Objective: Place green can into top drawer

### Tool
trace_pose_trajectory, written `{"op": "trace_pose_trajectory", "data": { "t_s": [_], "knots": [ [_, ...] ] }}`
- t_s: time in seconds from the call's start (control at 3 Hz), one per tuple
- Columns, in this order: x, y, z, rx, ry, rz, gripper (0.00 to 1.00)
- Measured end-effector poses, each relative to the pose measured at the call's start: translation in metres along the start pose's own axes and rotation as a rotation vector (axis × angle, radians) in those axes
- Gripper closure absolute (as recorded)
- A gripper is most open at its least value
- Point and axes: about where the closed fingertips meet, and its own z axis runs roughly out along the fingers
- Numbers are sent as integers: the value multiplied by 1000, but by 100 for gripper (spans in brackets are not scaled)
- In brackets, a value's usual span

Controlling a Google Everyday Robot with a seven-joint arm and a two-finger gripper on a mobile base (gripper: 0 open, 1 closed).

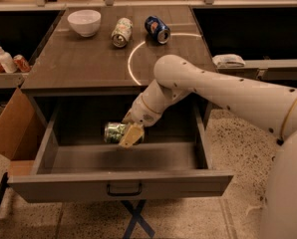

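The gripper (129,134) clamps the green can (115,132) sideways, held above the open top drawer (119,183), can poking out left.

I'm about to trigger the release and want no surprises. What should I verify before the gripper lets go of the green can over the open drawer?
1. The top drawer is pulled fully open: ok.
2. The gripper is shut on the green can: ok.
3. The can is inside the drawer walls, behind the front panel: ok.
4. The drawer floor under the can is bare: ok.
5. The can is low enough to rest on the floor: cannot tell; it lies sideways and seems to be held above it.
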Motion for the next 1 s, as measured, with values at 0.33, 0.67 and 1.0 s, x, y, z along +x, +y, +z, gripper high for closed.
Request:
{"op": "trace_pose_trajectory", "data": {
  "t_s": [0.33,0.67,1.0],
  "knots": [
    [4,-1,9,-6,0,40,81],
    [6,-4,13,-3,3,64,59],
    [9,-6,14,0,6,77,36]
  ]
}}
